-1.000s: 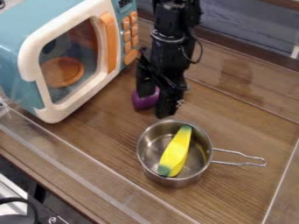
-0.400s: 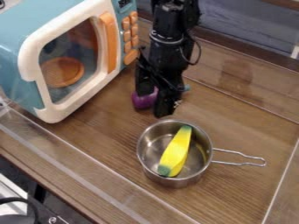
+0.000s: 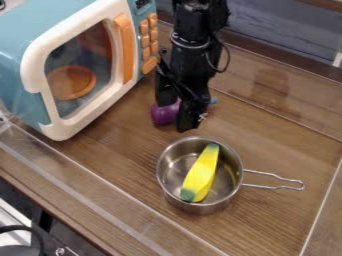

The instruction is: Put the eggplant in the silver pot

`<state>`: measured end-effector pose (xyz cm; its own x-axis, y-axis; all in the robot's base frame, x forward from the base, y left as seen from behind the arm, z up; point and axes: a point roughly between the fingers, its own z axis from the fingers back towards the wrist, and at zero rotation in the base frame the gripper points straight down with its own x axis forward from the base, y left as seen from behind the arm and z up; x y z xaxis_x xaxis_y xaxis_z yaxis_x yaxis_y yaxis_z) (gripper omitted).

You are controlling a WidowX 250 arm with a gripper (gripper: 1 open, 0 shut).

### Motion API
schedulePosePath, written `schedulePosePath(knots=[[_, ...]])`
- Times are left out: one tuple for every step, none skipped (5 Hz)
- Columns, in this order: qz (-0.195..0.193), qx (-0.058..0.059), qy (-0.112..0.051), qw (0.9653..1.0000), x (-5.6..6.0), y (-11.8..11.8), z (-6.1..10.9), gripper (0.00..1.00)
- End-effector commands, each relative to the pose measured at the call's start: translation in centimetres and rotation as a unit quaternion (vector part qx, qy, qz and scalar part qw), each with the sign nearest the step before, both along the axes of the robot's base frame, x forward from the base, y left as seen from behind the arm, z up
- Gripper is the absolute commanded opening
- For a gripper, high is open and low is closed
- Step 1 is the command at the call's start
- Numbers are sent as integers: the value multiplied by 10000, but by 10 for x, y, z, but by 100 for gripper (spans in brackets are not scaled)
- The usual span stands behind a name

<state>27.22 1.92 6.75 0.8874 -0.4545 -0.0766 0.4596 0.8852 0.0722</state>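
The purple eggplant (image 3: 163, 115) lies on the wooden table just right of the microwave, mostly hidden by my gripper (image 3: 177, 112). The black gripper points straight down over it, open, one finger on each side of the eggplant; whether the fingers touch it I cannot tell. The silver pot (image 3: 179, 157) stands in front of the gripper, nearer the camera, its wire handle (image 3: 271, 182) sticking out to the right. A yellow banana-shaped item (image 3: 202, 171) lies inside the pot.
A toy microwave (image 3: 67, 62) with a cream door stands at the left, an orange bowl (image 3: 72, 80) visible through its window. A clear plastic wall (image 3: 80, 200) runs along the table's front edge. Dark cloth hangs behind at upper right.
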Motion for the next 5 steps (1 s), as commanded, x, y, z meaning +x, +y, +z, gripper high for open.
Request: schedulePosePath(knots=[[-97, 42, -281, 9995, 4, -1, 11, 100], [-77, 35, -261, 9996, 4, 0, 8, 0], [-38, 46, -261, 9996, 4, -1, 11, 0], [1, 61, -263, 9996, 2, -3, 20, 0], [45, 82, -277, 9996, 0, -5, 30, 0]])
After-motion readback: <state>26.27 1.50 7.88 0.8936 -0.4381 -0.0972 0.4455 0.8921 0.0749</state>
